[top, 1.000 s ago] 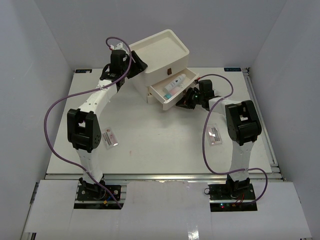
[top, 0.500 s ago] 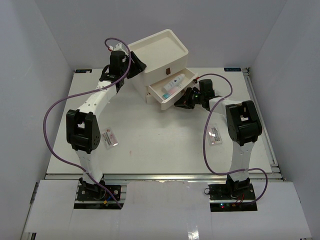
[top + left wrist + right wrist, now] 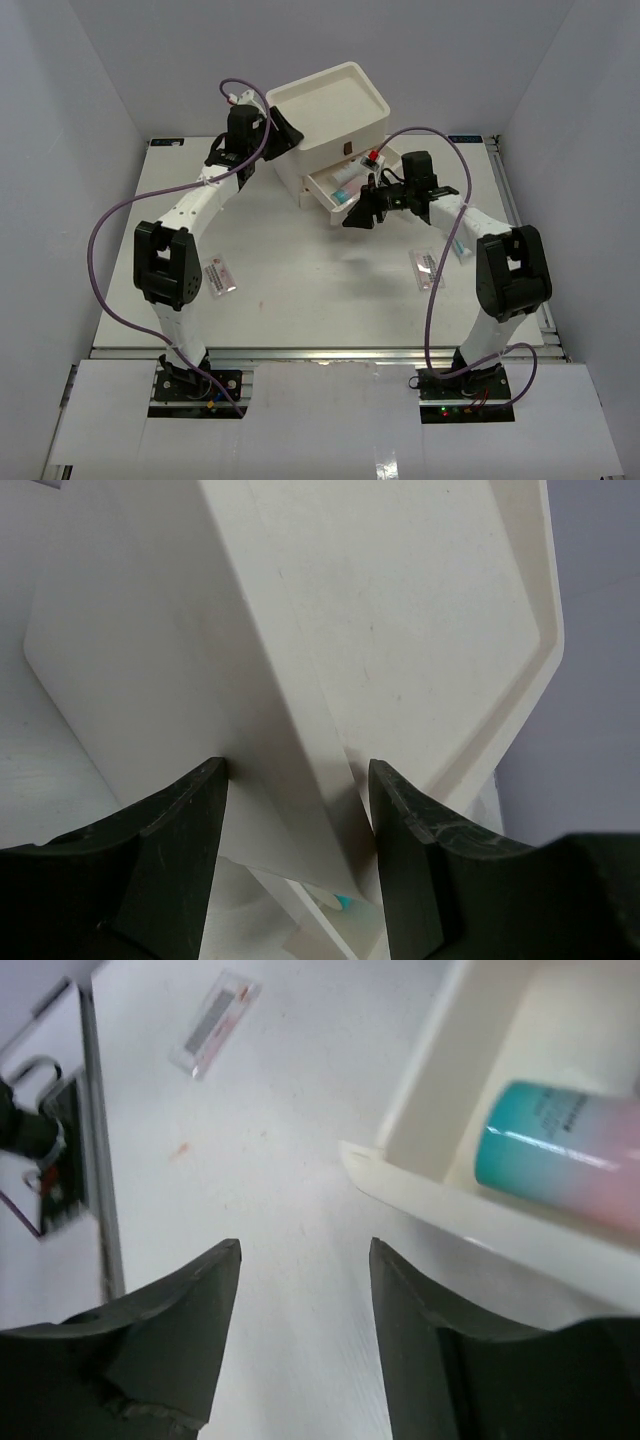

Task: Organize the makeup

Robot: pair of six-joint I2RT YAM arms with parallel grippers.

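Note:
The white drawer box (image 3: 330, 105) stands at the back, its middle drawer (image 3: 322, 187) pulled out. In the drawer lies a white tube with pink label and teal cap (image 3: 565, 1155), also visible from above (image 3: 345, 182). My left gripper (image 3: 280, 135) straddles the box's upper left rim (image 3: 300, 730), one finger (image 3: 190, 820) on the outer wall and the other inside the top tray, clamped on it. In front of the drawer's corner (image 3: 365, 1155), above bare table, my right gripper (image 3: 354, 217) is open and holds nothing. Flat sachets lie at the left (image 3: 220, 275) and right (image 3: 428, 268).
Grey walls close in the white table (image 3: 300, 290) on three sides. A small teal-tinted item (image 3: 461, 244) lies partly under my right forearm. The left sachet (image 3: 215, 1022) shows far ahead in the right wrist view. Purple cables loop off both arms.
My right gripper has opened and swung from the drawer's right corner to its front. The box has shifted slightly right in my left gripper, and the drawer stands less far out.

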